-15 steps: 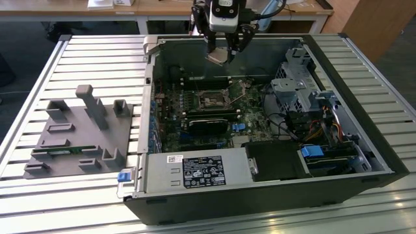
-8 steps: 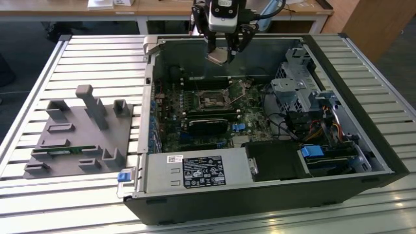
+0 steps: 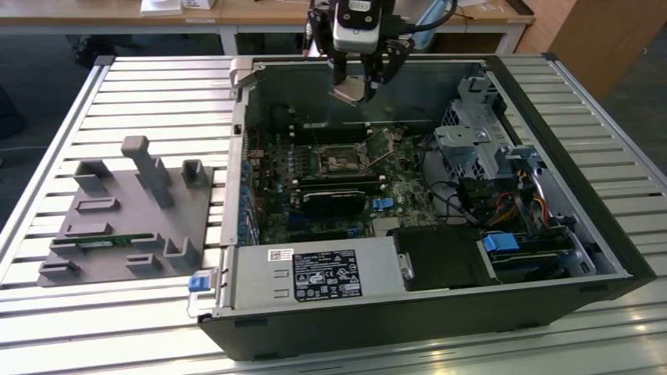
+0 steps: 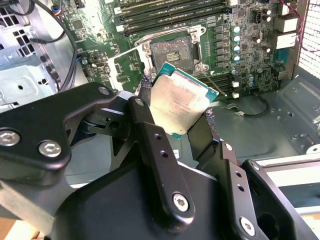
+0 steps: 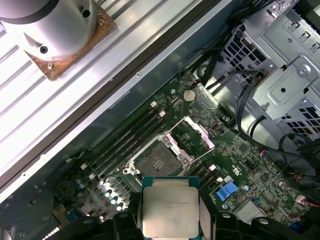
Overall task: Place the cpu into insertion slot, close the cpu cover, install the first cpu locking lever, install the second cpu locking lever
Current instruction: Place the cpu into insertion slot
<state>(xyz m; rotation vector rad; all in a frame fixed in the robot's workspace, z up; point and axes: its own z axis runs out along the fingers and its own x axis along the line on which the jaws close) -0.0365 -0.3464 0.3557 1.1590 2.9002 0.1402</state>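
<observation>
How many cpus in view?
1. The cpu is clamped in the claw, above the board; the slot is empty. Another could be hidden elsewhere in the case.

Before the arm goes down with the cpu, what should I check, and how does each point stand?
1. Grip on cpu: ok, gripper shut on two of its edges.
2. Empty slot: ok, nothing lies in it.
3. Open cover: ok, it stands up beside slot.
4. Alignment of cpu over slot: cannot tell.
5. Turn of cpu against slot: cannot tell.

Slatted metal table (image 3: 156, 78); wooden desk (image 3: 261, 12) behind; dark floor (image 3: 26, 70).
</observation>
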